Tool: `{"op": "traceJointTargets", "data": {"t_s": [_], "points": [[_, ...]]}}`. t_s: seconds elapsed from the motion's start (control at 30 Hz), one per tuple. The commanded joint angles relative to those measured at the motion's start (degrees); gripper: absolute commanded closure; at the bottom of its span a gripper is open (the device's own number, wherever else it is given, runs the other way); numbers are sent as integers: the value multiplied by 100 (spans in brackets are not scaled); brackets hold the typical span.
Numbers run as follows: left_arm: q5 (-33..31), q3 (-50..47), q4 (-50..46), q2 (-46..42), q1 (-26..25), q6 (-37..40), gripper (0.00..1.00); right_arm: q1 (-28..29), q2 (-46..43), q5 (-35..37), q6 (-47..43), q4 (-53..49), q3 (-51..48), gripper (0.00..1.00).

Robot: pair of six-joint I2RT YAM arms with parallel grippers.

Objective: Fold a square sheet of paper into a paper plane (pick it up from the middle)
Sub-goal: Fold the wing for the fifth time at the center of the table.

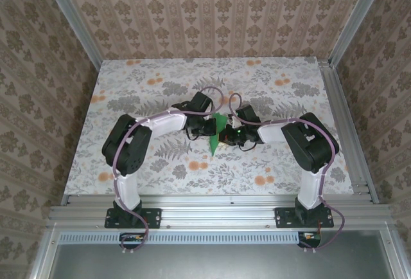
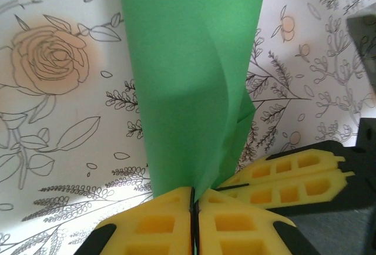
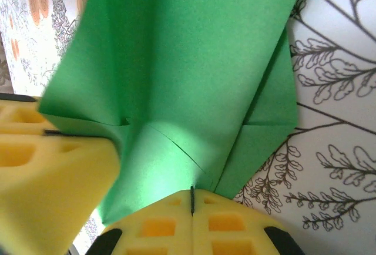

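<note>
The square sheet of paper (image 1: pixel 216 139) is bright green and folded into a narrow creased shape. It is held above the middle of the table, its point toward the near edge. My left gripper (image 1: pixel 207 128) and right gripper (image 1: pixel 227 136) meet at it from either side. In the left wrist view the paper (image 2: pixel 188 79) rises from between the yellow pads of my left gripper (image 2: pixel 194 199), which is slightly open at its edge. In the right wrist view the layered, creased paper (image 3: pixel 188 61) is pinched in my right gripper (image 3: pixel 192 199), which is shut.
The floral tabletop (image 1: pixel 160 86) stretches around both arms, bounded by an aluminium frame (image 1: pixel 347 137) and patterned walls. In the left wrist view the right gripper's fingers (image 2: pixel 288 178) lie close beside mine. In the right wrist view a left gripper's finger (image 3: pixel 53 178) crowds the left side.
</note>
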Motion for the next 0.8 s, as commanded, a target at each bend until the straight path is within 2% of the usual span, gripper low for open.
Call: {"op": "traceJointTargets", "data": {"t_s": [0.0,0.77], "points": [[196,136,45,123,-61,-57,90,-40,204,63,-47,-88,-24,100],[588,101,689,262,-95,-578,89,-56,237,23,24,235,-225,100]]}}
